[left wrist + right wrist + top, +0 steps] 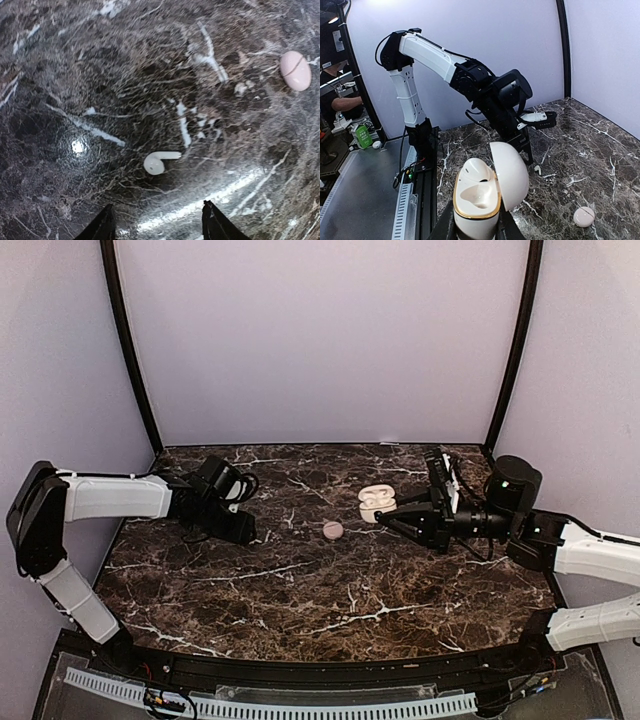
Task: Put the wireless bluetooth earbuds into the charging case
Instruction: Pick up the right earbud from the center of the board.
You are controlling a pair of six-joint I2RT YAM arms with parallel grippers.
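One white earbud lies on the marble table, stem pointing right in the left wrist view. My left gripper hovers over it, open, its dark fingertips apart and just short of the earbud; nothing is between them. From the right wrist the same earbud shows below the left gripper. The charging case, white with a gold rim, is tilted with its lid swung open, and my right gripper is shut on its base. One well of the case is empty. The other holds a rounded white shape.
A small closed pinkish round case lies on the marble between the two grippers, seen too from the left wrist as the pinkish case and from the right wrist as the pinkish case. Purple walls with black corner posts enclose the table.
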